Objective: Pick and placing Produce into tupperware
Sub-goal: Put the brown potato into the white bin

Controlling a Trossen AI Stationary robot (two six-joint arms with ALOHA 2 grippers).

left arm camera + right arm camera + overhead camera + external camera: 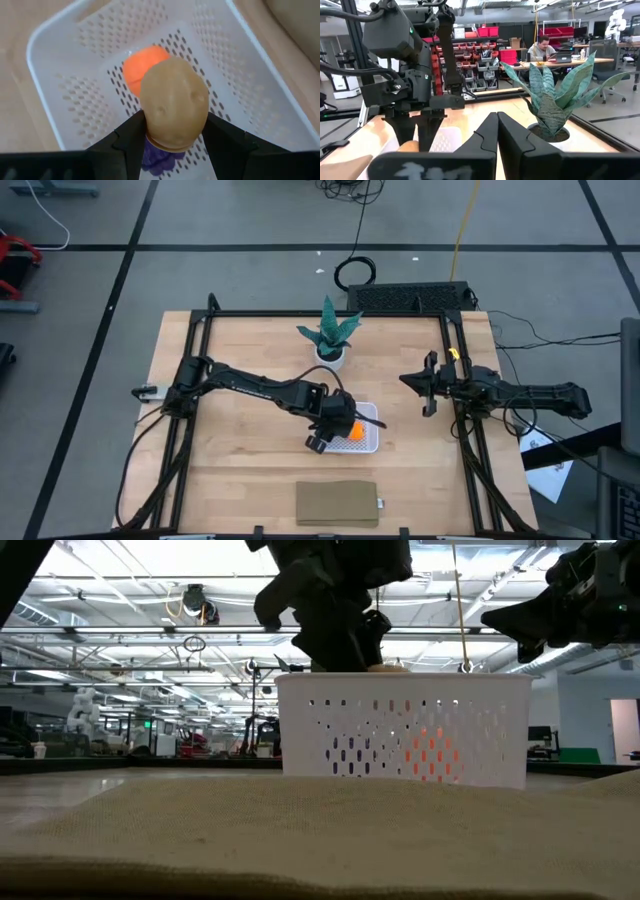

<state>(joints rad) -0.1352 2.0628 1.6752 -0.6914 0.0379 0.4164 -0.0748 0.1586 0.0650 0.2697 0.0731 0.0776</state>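
We see the left gripper point(327, 436) hanging over the white basket point(372, 442) near the middle of the wooden worktop point(240, 450), its fingers point(131, 141) clamped on a tan potato-shaped piece point(174, 111). In the left wrist view the potato sits between the two dark fingers, held above the basket's perforated bottom, not touching it. Below it in the basket lies the bright orange ball point(141, 68), partly hidden by the potato, and a purple lump point(156, 159) shows at the bottom just under the held piece. From table height we see the orange glow of the ball point(430, 752) through the slots of the basket wall point(340, 715), towards its right end, and the left gripper point(352, 652) coming down to the basket's rim from above. The right gripper point(430, 385) waits well apart to the right, raised off the worktop, near the frame rail; its fingers point(485, 137) are pressed together with nothing between them. A green spiky plant in a white pot point(331, 337) stands on the worktop just beyond the basket, and in the right wrist view the plant point(555, 102) is close in front of the right arm. A flat tan pad point(338, 504) lies near the front edge of the worktop, apart from the basket. A person point(543, 49) sits at a desk in the room beyond.
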